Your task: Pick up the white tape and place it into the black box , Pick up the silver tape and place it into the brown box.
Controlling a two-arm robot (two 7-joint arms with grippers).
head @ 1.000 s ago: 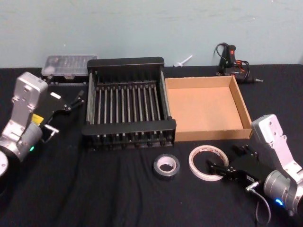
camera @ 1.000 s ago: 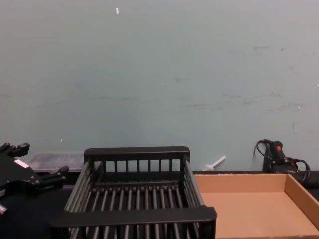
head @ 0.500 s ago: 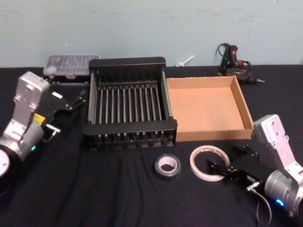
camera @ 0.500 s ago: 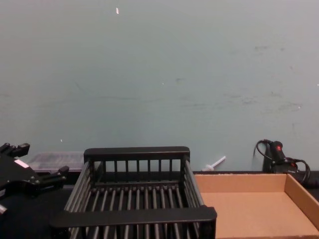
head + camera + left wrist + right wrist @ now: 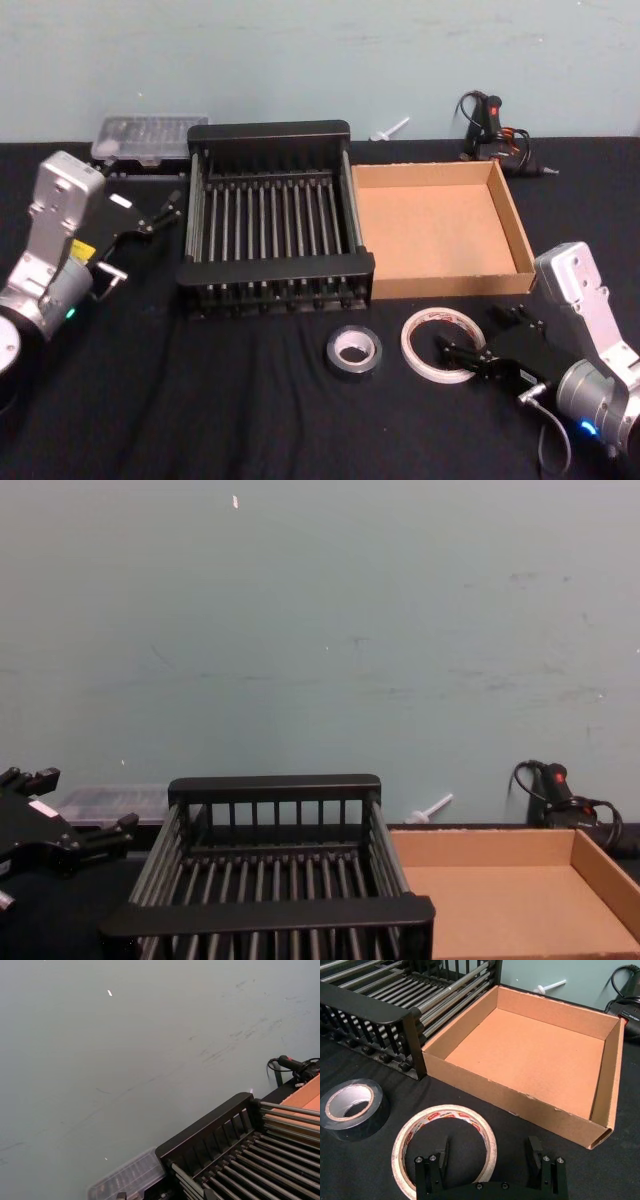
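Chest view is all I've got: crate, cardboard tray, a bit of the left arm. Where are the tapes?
Observer: Both lie on the black cloth in front of the boxes. The silver tape sits just before the black box, near its right corner.
Operator: And the white one?
Observer: The white tape lies flat to the right of the silver one, in front of the brown box.
Operator: Right claw on it?
Observer: Not gripping. The right claw is open, with one finger over the roll's hollow centre and the other outside its rim.
Operator: Boxes loaded?
Observer: No, both hold nothing.
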